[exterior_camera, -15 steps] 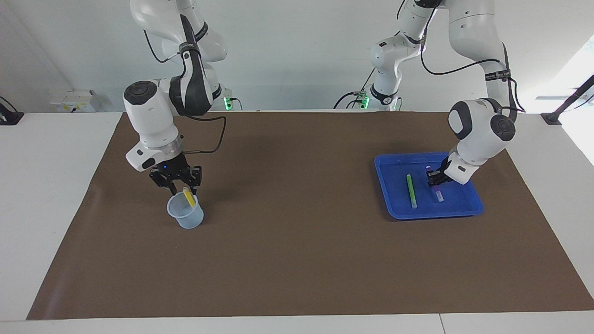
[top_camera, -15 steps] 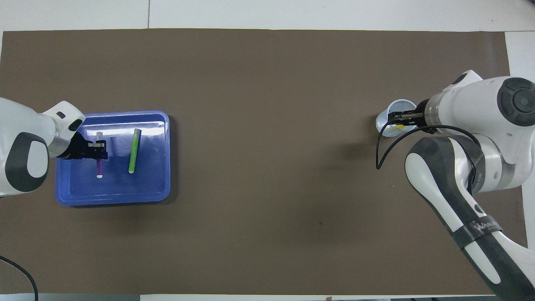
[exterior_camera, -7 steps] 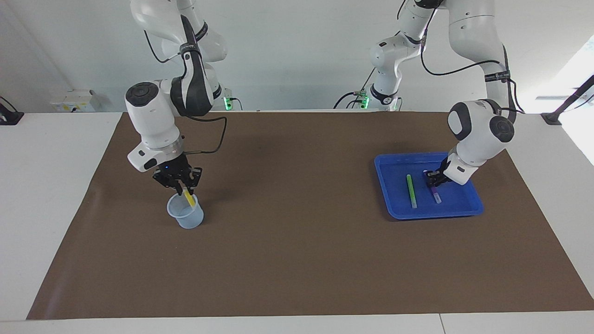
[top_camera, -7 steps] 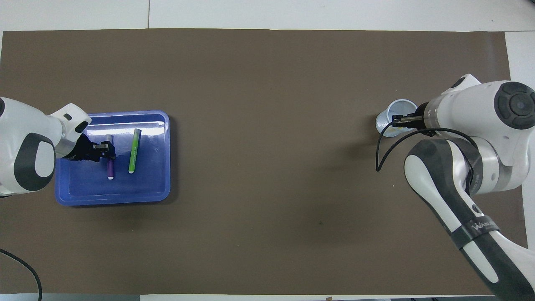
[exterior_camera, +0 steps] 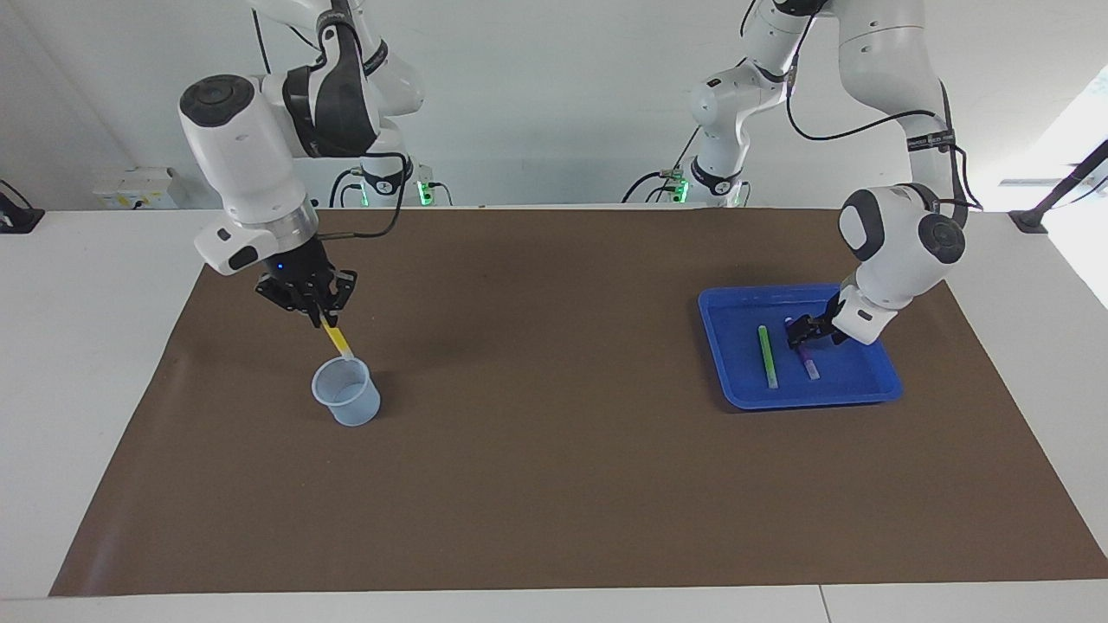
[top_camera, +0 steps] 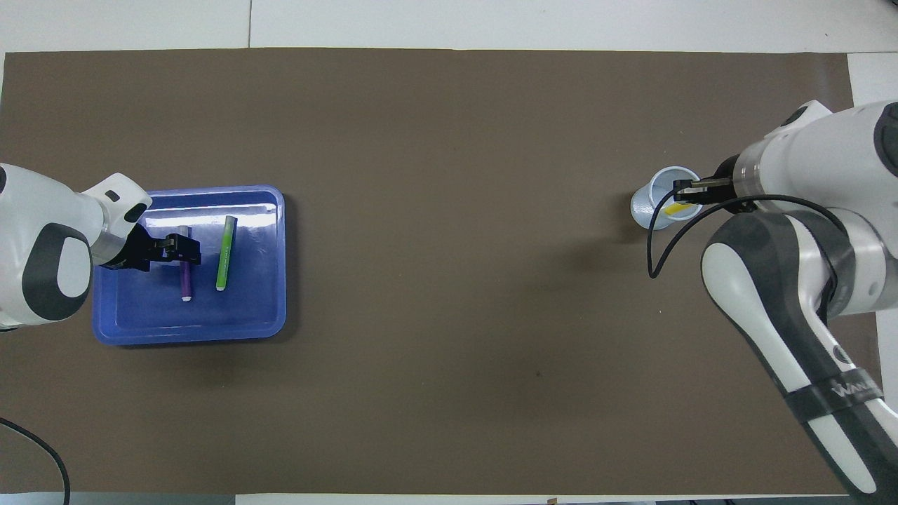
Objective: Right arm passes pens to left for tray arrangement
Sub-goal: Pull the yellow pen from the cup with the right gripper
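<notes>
Two pens are done: the green pen (exterior_camera: 767,356) and the purple pen (exterior_camera: 808,360) lie side by side in the blue tray (exterior_camera: 866,394) at the left arm's end of the table. One pen is left. The right gripper (exterior_camera: 318,313) is squeezed tight on the top of the yellow pen (exterior_camera: 337,339) and holds it up over the little cup (exterior_camera: 346,392). That pen hangs tilted, its white tip pointing down toward five o'clock in the facing view. The two tray pens point from twelve to six o'clock. The left gripper (exterior_camera: 801,333) sits low over the purple pen's upper end; I cannot tell if it is open or closed. The yellow pen must be passed over next, I think.
</notes>
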`<action>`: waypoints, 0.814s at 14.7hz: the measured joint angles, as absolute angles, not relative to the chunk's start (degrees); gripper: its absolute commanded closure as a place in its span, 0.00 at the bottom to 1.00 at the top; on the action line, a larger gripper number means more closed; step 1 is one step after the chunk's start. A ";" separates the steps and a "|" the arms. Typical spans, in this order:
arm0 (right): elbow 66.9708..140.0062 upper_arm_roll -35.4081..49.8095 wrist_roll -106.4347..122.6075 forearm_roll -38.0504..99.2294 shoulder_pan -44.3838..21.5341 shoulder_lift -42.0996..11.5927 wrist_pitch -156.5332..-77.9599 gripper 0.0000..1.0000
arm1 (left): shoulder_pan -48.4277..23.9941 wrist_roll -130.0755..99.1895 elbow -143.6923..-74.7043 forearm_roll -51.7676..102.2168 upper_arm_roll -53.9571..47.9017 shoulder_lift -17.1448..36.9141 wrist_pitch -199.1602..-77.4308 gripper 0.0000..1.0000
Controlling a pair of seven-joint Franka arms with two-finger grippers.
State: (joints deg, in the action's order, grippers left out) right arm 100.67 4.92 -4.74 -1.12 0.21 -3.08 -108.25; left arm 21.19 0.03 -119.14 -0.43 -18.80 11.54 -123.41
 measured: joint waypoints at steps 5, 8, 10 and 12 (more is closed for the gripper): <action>95.97 7.18 -16.29 8.64 -0.28 -3.59 -104.58 1.00 | 21.02 -0.16 -107.32 1.41 -19.22 10.54 -108.41 0.00; 94.50 8.83 -29.32 17.86 -0.42 -5.38 -107.12 1.00 | 20.74 -5.09 -100.44 6.17 -19.41 9.79 -100.93 0.00; 93.83 12.18 -41.56 22.64 -0.45 -6.73 -111.98 1.00 | 20.60 -12.10 -98.39 10.02 -20.41 8.24 -98.96 0.00; 93.47 16.48 -53.15 25.42 -0.68 -7.92 -117.58 1.00 | 20.42 -20.93 -98.03 14.60 -21.68 5.68 -98.54 0.00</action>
State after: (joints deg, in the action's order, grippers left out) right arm 93.47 16.48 -53.15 25.42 -0.68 -7.92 -117.58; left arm 20.42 -20.93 -98.03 14.60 -21.68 5.68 -98.54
